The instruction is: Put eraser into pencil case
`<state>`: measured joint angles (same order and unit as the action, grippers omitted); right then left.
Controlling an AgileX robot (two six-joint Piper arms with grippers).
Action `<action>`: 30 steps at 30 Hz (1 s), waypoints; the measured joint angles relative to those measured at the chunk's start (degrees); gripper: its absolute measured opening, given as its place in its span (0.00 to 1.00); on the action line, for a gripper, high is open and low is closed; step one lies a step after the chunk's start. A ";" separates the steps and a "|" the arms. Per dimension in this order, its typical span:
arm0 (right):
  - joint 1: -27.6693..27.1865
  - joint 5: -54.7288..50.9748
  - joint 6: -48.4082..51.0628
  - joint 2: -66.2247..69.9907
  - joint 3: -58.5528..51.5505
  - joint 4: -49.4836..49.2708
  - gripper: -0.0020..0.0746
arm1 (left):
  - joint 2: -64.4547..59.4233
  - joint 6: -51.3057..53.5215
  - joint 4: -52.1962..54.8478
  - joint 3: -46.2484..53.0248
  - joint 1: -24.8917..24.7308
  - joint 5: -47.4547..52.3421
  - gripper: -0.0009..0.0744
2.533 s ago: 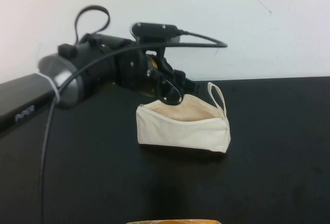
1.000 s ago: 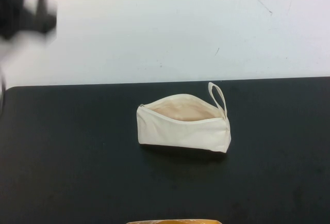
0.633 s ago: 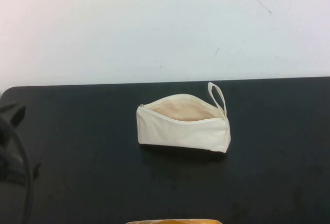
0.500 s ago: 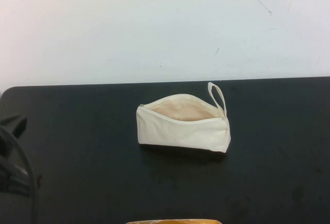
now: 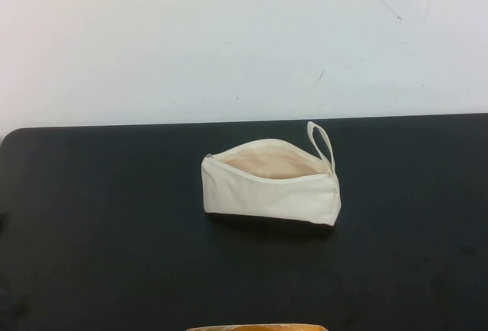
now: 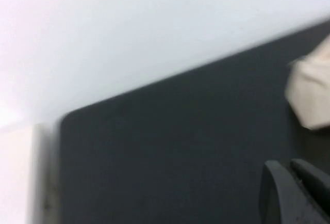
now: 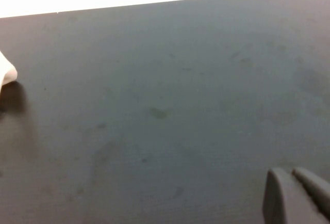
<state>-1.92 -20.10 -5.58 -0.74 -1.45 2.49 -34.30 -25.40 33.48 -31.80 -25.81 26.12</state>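
Observation:
The cream-white pencil case (image 5: 268, 191) lies in the middle of the black table (image 5: 114, 216), zip open, beige lining showing, loop strap (image 5: 321, 145) at its far right end. The eraser shows in no view; I cannot tell whether it lies inside the pouch. Neither arm shows in the high view. My left gripper (image 6: 285, 164) is shut and empty above bare table, with one end of the pencil case (image 6: 311, 97) off to its side. My right gripper (image 7: 287, 172) is shut and empty over bare table, and only a corner of the pencil case (image 7: 5, 72) shows there.
A white wall (image 5: 229, 41) rises behind the table's far edge. A yellow-orange object (image 5: 259, 328) peeks in at the near edge. The table's rounded far left corner (image 6: 69, 121) shows in the left wrist view.
My left arm, which was over the open pencil case, has pulled away to the left and left the high view. The pencil case has not moved.

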 joint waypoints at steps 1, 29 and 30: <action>0.00 0.00 0.00 0.00 0.00 0.00 0.02 | 1.77 0.00 0.00 0.35 1.56 0.30 0.01; 0.00 0.00 0.00 0.00 0.00 0.00 0.02 | 24.71 -4.06 -18.59 23.72 28.04 -9.03 0.01; 0.00 0.00 0.00 0.00 0.00 0.00 0.02 | 25.41 -2.59 -20.06 25.29 28.04 -10.27 0.01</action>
<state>-1.92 -20.10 -5.58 -0.74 -1.45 2.49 -8.89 -27.99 13.42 -6.50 2.22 15.85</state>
